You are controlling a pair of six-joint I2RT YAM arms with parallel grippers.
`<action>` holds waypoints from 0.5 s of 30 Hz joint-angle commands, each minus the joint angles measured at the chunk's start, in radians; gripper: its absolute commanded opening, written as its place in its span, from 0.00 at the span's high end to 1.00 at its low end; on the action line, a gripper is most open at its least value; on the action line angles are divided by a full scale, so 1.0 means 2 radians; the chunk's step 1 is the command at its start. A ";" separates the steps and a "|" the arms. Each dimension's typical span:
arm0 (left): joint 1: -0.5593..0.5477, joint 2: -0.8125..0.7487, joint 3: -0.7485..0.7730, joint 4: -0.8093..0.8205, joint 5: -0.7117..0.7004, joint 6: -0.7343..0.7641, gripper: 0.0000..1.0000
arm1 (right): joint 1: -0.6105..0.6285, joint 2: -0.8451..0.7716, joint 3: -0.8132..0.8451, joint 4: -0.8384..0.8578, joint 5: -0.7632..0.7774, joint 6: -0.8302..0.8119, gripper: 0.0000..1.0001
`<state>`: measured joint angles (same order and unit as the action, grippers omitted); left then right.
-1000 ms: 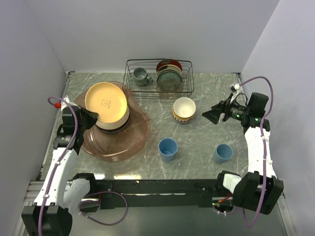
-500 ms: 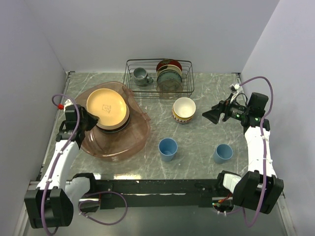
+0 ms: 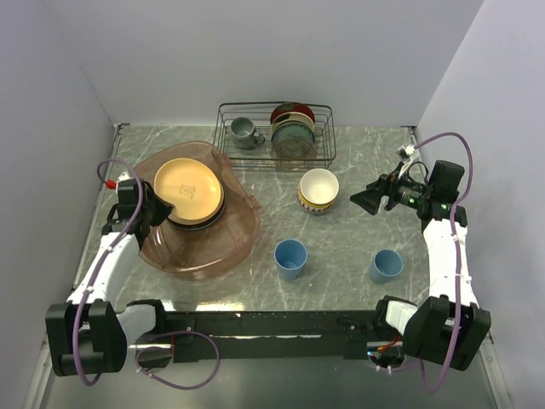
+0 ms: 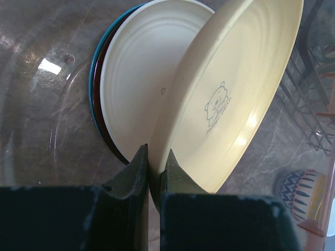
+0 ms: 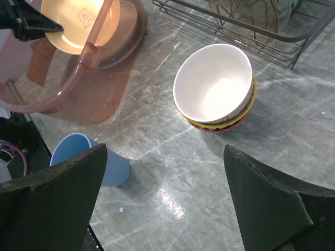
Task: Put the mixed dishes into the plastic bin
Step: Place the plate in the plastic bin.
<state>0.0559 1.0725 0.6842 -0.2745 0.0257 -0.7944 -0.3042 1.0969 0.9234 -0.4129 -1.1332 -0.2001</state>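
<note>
My left gripper (image 3: 162, 207) is shut on the near rim of the yellow-orange plate (image 3: 188, 188), seen close in the left wrist view (image 4: 155, 157). The plate (image 4: 235, 89) is tilted over a cream plate (image 4: 141, 78) that tops a stack inside the pinkish-brown plastic bin (image 3: 213, 256). The cream bowl (image 3: 319, 185) sits nested in the red-patterned bowl (image 5: 230, 123) on the table. Two light-blue cups (image 3: 290, 256) (image 3: 386, 265) stand nearer the front. My right gripper (image 3: 356, 202) is open and empty above the table right of the bowls, as the right wrist view (image 5: 165, 157) shows.
A black wire rack (image 3: 277, 162) stands at the back with a grey mug (image 3: 245, 131) and dark upright plates (image 3: 292, 128). Walls close in the table on the left, back and right. The bin's rim (image 5: 89, 52) shows in the right wrist view.
My left gripper has lowered the yellow-orange plate closer onto the stack in the bin and drawn slightly back. The right arm has not moved.
</note>
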 commanded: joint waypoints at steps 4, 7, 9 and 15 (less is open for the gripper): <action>0.005 0.019 0.002 0.049 0.015 0.001 0.99 | -0.004 0.002 0.008 0.002 0.004 -0.008 0.00; 0.007 0.031 0.005 0.053 0.019 0.003 0.98 | -0.004 0.003 0.008 0.002 0.004 -0.009 0.00; 0.007 0.040 0.007 0.054 0.019 0.004 0.98 | -0.004 0.003 0.009 0.000 0.004 -0.010 0.00; 0.010 0.062 0.015 0.060 0.024 0.005 0.96 | -0.004 0.003 0.010 -0.001 0.005 -0.010 0.00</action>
<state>0.0689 1.1854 0.6838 -0.2279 0.0467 -0.7876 -0.3058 1.1019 0.9234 -0.4156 -1.1252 -0.2035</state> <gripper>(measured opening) 0.095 0.996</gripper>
